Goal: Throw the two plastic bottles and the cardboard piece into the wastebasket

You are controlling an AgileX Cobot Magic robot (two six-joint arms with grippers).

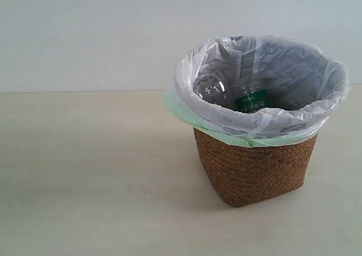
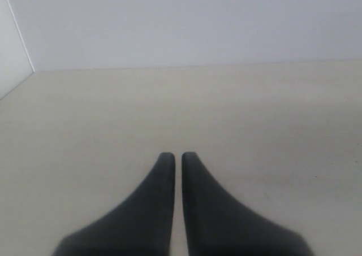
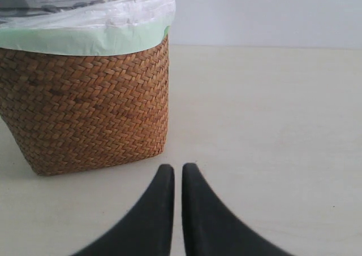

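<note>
I find the green-labelled bottle [image 1: 253,99] down in the wastebasket [image 1: 254,171], what may be the second bottle [image 1: 212,90] beside it, no cardboard piece showing on the desk [image 1: 85,171] — likely binned, so nearly done — and my left end effector [image 2: 178,157] and right end effector [image 3: 178,168] both pressed together, empty.

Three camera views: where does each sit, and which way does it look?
Exterior view: off the arms, looking down at the wastebasket with a green-labelled bottle inside; no robot parts show.
Left wrist view: on the left arm, low, facing bare table and wall; shut left gripper shows.
Right wrist view: on the right arm, low, facing the wastebasket's woven side; shut right gripper shows.
Shared: exterior and right wrist views both show the wastebasket.
</note>
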